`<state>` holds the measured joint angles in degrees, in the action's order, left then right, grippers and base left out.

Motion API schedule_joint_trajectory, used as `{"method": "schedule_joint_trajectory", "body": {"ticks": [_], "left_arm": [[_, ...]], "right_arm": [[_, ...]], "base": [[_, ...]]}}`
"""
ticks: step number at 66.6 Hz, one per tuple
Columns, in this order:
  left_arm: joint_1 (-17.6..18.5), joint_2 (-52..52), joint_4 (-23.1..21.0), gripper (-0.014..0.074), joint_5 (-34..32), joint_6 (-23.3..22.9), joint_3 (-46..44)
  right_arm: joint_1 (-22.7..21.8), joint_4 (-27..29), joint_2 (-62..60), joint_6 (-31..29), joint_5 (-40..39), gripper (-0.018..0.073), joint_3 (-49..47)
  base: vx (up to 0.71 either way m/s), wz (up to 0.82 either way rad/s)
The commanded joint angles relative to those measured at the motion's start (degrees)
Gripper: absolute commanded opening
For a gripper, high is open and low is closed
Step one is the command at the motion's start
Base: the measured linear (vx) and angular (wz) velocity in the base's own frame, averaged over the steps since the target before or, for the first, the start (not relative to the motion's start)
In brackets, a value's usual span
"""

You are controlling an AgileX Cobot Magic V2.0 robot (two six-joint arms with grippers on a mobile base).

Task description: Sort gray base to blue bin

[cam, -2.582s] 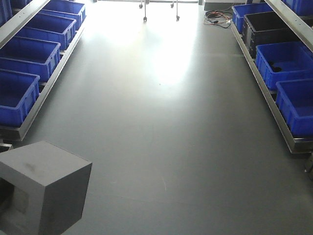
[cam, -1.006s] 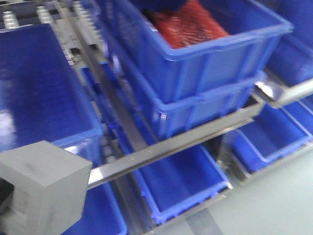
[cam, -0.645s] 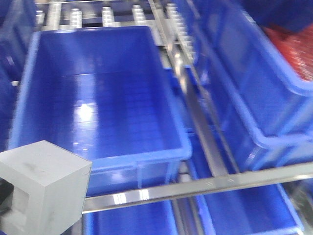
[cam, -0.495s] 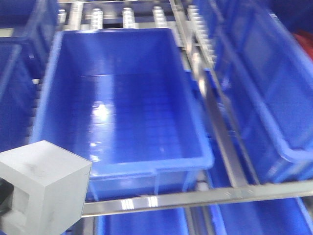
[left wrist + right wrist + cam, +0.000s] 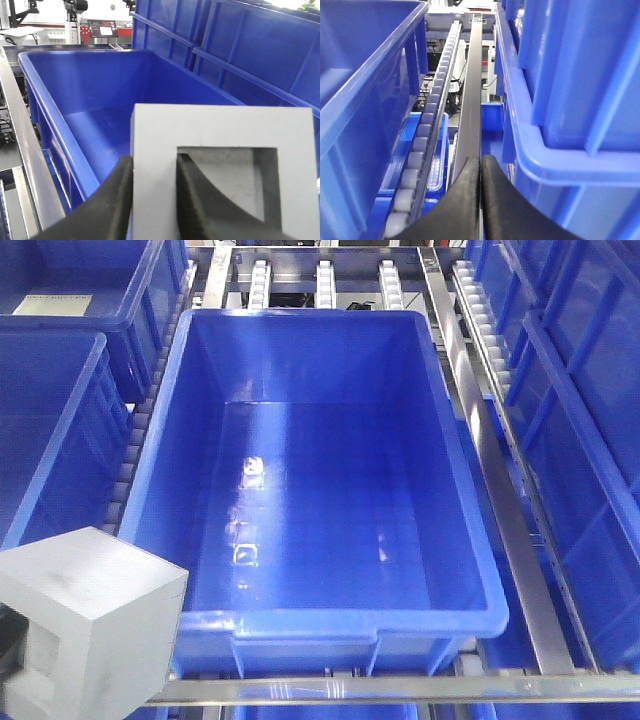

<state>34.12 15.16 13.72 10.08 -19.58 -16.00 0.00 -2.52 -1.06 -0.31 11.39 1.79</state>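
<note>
The left fingers (image 5: 112, 200) hold the base (image 5: 220, 125). One finger lies on the outer side of the gray block and the other stands inside its square window, so the wall beside the window is pinched between the two. The gap between them is narrow, only as thick as that wall. The window face is turned toward the wrist camera.

Just beyond these fingers, and reaching away to their left, the bin (image 5: 55, 120) stands open. Its near rim passes close under the finger on the outer side, and its blue floor shows behind the base. In the front view the base (image 5: 100, 610) covers the near left corner of the bin (image 5: 340, 622). From here I cannot tell if the block touches the rim or is only above it. The inside of the bin is glossy, with some light spots on the floor.

The right fingers (image 5: 462, 200) are pressed together, tip against tip, and nothing is between them. They point along a dark metal rail (image 5: 471, 90) that runs straight away from the tips. A row of rollers (image 5: 422, 130) lies just left of the rail. More blue crates (image 5: 560, 75) rise close on both sides of these fingers, and the task's block is not seen near them.
</note>
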Motion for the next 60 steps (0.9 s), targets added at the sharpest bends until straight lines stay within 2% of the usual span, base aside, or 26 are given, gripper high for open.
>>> {"method": "schedule_joint_trajectory", "body": {"ticks": [1,60], "left_arm": [[0.34,0.41,-0.36,-0.0007,-5.95,-0.29,-1.77],[0.34,0.41,-0.36,-0.0007,-5.95,-0.29,-1.77]], "right_arm": [[-0.31,-0.48,-0.43,-0.38,-4.12,-0.0005,0.32],[-0.31,-0.48,-0.43,-0.38,-4.17,-0.0005,0.32]], "base": [[0.09,0.04],[0.10,0.00]]}}
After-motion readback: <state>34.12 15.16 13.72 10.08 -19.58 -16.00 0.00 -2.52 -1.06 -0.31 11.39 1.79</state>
